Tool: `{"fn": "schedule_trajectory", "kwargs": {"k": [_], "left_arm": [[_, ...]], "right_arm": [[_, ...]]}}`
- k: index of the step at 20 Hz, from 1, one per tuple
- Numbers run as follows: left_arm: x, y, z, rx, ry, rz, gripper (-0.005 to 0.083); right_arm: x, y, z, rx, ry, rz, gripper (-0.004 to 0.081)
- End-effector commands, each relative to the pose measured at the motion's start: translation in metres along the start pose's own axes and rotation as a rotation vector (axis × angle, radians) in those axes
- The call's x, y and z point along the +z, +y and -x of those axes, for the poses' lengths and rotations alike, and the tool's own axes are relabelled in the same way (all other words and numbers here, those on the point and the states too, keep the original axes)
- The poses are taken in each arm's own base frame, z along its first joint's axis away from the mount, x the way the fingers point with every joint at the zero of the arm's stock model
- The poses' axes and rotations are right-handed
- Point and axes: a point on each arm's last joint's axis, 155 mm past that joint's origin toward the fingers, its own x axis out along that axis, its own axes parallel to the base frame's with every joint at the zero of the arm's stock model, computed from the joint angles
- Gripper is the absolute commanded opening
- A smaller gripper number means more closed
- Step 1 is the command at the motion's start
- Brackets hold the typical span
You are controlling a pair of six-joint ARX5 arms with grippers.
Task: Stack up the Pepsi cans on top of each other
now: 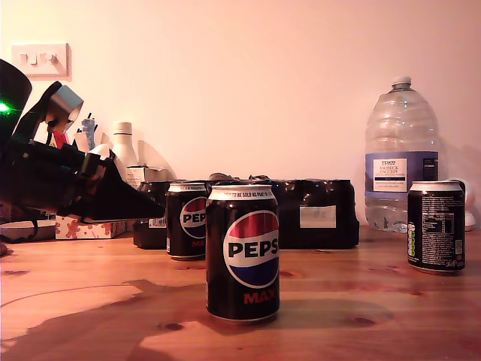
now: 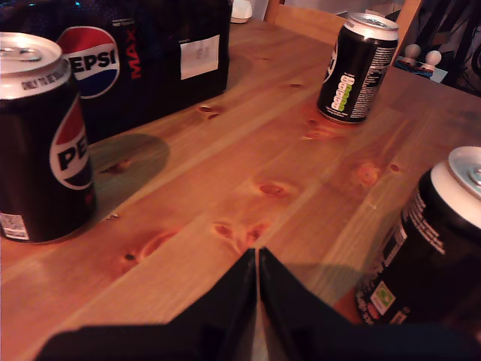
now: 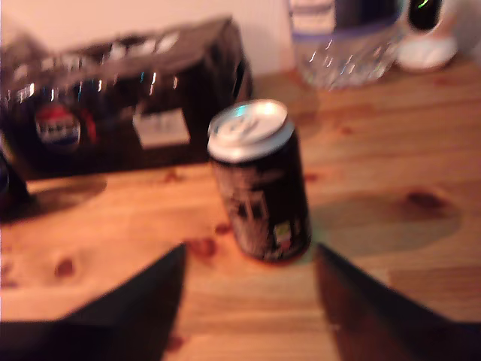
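Nearest the exterior camera stands one of three Pepsi Max cans (image 1: 242, 254), upright at centre; a second can (image 1: 186, 220) stands behind it before the one shrink-wrapped multipack (image 1: 316, 213), and a third can (image 1: 436, 226) stands well apart at the exterior view's right, near one water bottle (image 1: 400, 154). My first gripper (image 2: 257, 259) has its jaws pressed together, holding nothing. My second gripper (image 3: 248, 263) is spread wide, the third can between its tips, untouched.

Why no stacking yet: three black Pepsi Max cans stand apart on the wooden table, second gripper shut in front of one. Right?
Not quite. My second gripper is open, not shut; the second wrist view shows its jaws spread on either side of one black Pepsi Max can. The rest holds: all three stand apart on the wooden table, none stacked.
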Motion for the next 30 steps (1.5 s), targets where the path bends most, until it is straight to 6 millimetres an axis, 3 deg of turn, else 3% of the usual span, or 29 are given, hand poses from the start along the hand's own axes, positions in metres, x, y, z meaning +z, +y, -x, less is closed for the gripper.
{"fn": "schedule_trajectory", "kwargs": {"k": [1, 5, 12, 25, 30], "left_arm": [[-0.002, -0.005, 0.003, -0.007, 0.000, 0.001, -0.0021], [-0.002, -0.005, 0.003, -0.008, 0.000, 0.001, -0.0021], [-0.002, -0.005, 0.003, -0.007, -0.001, 0.000, -0.0021], [-0.002, -0.005, 0.003, -0.006, -0.001, 0.001, -0.0021], [0.003, -0.004, 0.003, -0.003, -0.017, -0.022, -0.0021]], "right_arm": [[-0.006, -0.001, -0.003, 0.001, 0.008, 0.033, 0.0791], [-0.002, 0.003, -0.019, 0.011, 0.036, 0.046, 0.0791], [-0.009, 0.001, -0.069, -0.007, 0.150, 0.059, 0.0791], [-0.003, -0.003, -0.138, -0.021, 0.070, 0.125, 0.0791], [-0.004, -0.003, -0.148, -0.021, 0.090, 0.125, 0.0772]]}}
